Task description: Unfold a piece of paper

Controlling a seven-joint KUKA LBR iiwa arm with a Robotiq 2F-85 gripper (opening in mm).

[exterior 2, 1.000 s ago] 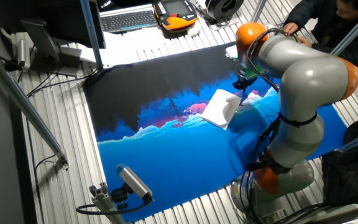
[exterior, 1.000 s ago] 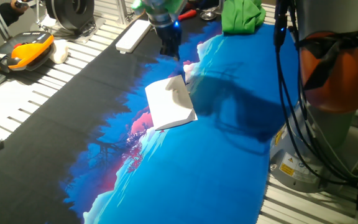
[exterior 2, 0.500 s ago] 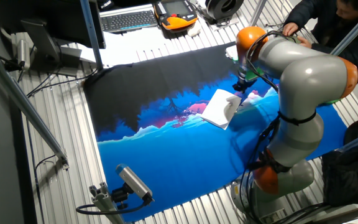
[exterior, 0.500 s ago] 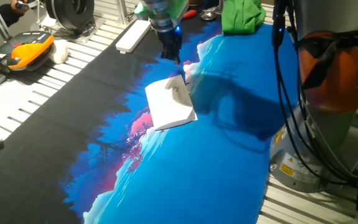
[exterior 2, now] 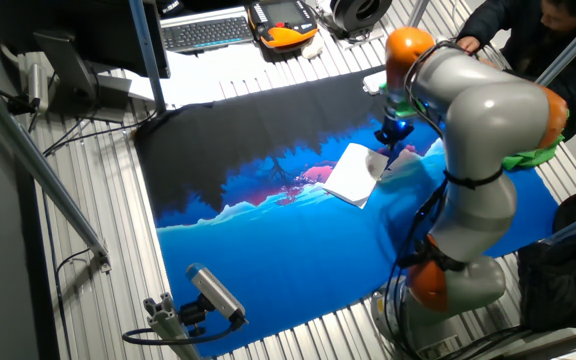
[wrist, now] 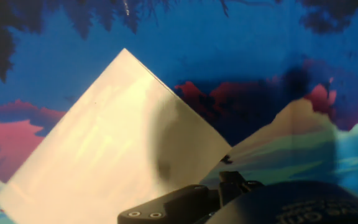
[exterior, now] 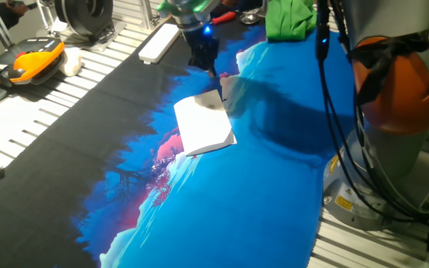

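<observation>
Lying flat on the blue-and-black cloth (exterior: 259, 186), the paper (exterior: 203, 123) is seen folded (one corner in shadow), with the gripper (exterior: 207, 68) held just above its far edge; the jaws are shut

hand (exterior: 208, 65) points down, arm overhead

Paper (exterior: 203, 124): white, folded, on blue-and-black cloth (exterior: 259, 186). Gripper (exterior: 208, 68): above paper's far corner, jaws shut. Green fabric (exterior: 289, 18), white bar (exterior: 159, 43), orange-black device (exterior: 24, 61): at table edges.
</observation>
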